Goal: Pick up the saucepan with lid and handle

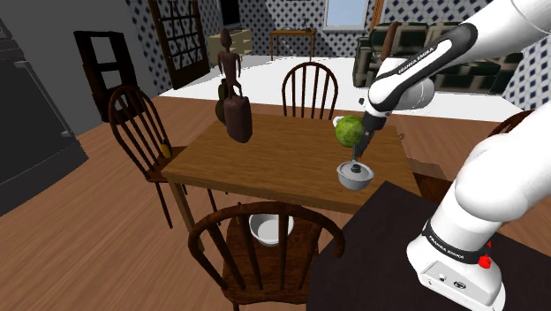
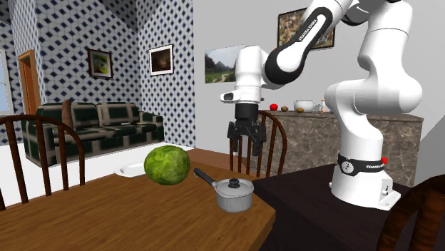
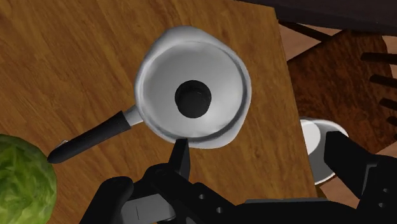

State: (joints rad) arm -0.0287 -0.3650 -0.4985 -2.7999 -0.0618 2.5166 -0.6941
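A grey metal saucepan (image 1: 355,174) with a lid, a black knob and a black handle stands near the edge of the wooden table (image 1: 283,163). The second exterior view has the saucepan (image 2: 234,194) with its handle pointing toward a green cabbage (image 2: 167,165). My gripper (image 2: 247,145) hangs open a short way above the pan, touching nothing. In the wrist view the lid (image 3: 194,95) lies just ahead of my gripper (image 3: 264,159), and the fingers (image 3: 181,156) stand wide apart.
A brown carved figure (image 1: 235,97) stands on the table's far side. Wooden chairs (image 1: 309,88) ring the table, and a white bowl (image 1: 270,228) rests on the near chair's seat. A white plate (image 2: 133,170) lies behind the cabbage. The dark stand (image 1: 388,230) adjoins the table.
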